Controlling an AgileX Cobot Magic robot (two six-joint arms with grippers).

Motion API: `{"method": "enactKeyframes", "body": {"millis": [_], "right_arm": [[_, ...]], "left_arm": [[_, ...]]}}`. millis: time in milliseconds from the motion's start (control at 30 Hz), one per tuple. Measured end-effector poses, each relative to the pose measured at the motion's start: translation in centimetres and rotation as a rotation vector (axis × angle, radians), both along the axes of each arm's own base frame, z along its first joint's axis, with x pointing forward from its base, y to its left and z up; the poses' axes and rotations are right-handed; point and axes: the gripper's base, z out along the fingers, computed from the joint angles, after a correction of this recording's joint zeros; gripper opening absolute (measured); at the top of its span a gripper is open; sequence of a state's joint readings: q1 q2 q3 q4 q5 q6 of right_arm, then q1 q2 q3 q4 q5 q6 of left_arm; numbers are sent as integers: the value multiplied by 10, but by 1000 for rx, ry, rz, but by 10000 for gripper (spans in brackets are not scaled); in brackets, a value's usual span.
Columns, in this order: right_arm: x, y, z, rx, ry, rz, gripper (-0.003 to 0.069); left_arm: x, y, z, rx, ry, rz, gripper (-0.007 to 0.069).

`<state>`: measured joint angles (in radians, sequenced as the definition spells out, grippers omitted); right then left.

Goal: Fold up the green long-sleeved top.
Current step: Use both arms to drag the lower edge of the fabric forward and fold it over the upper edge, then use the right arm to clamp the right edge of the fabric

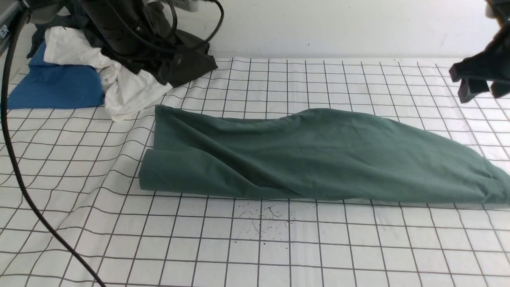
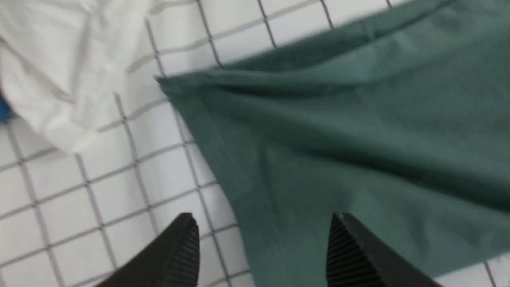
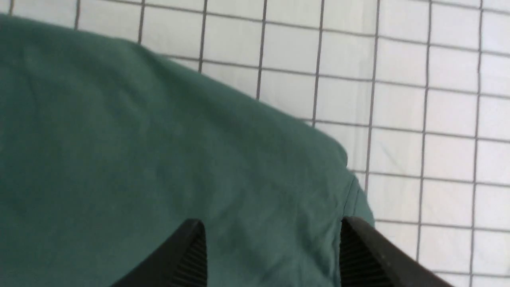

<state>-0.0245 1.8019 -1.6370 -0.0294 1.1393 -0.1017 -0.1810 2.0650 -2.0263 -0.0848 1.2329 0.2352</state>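
— What sits at the far left?

— A thick black cable [image 1: 14, 159] curves down that side of the table. At the back corner is a heap of clothes. It holds a bright blue folded garment [image 1: 55, 87], a crumpled white garment [image 1: 131, 91] against it, and a black garment [image 1: 191, 63] draped beside the left arm's dark column [image 1: 115, 28].

— And the piece to be folded?

— The muted green long-sleeved cotton top [image 1: 318, 155] lies in the middle of the white grid-lined cloth [image 1: 119, 247] covering the table. It is doubled into a long band running from near the white garment across to the right edge of the front view. Its left end is squared, with a soft rolled fold along the near side. The right end narrows to a rounded, seamed corner.

— The left gripper?

— The left gripper [image 2: 263, 251] hangs over the top's left end, its ribbed black fingers [image 2: 179, 255] spread wide with nothing between them. One is over bare grid, the other over green fabric. That view is blurred, but they are well above the cloth.

— Anything in front of the band?

— Small dark specks [image 1: 263, 219] on the grid cloth, just before its middle.

— And the right side?

— The right gripper [image 3: 273, 255] is over the narrow right end, jaws likewise apart, gripping nothing. In the front view it shows as a dark shape at the right edge, clear of the fabric.
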Motion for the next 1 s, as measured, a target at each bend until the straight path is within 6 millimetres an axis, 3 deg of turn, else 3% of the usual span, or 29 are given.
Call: {"method": "enactKeyframes", "body": {"millis": [133, 233, 267, 433, 600, 800, 1000], "right_arm": [[-30, -7, -7, 25, -19, -21, 424], [-43, -16, -23, 36, -15, -70, 424], [-48, -24, -36, 47, -14, -115, 424], [-55, -52, -79, 81, 16, -254, 424], [-49, -78, -109, 124, 43, -361, 427], [-38, -81, -138, 200, 52, -382, 431], [-32, -83, -152, 196, 43, -400, 430]], "left_arm": [[-15, 0, -56, 29, 193, -22, 276], [-26, 2, -86, 52, 298, -29, 200], [-33, 4, -106, 66, 347, -30, 137], [-51, 10, -137, 105, 439, -35, 13], [-59, 11, -144, 116, 492, -37, -8], [-60, 11, -142, 117, 496, -37, -8], [-60, 11, -142, 117, 496, -37, -8]]}}
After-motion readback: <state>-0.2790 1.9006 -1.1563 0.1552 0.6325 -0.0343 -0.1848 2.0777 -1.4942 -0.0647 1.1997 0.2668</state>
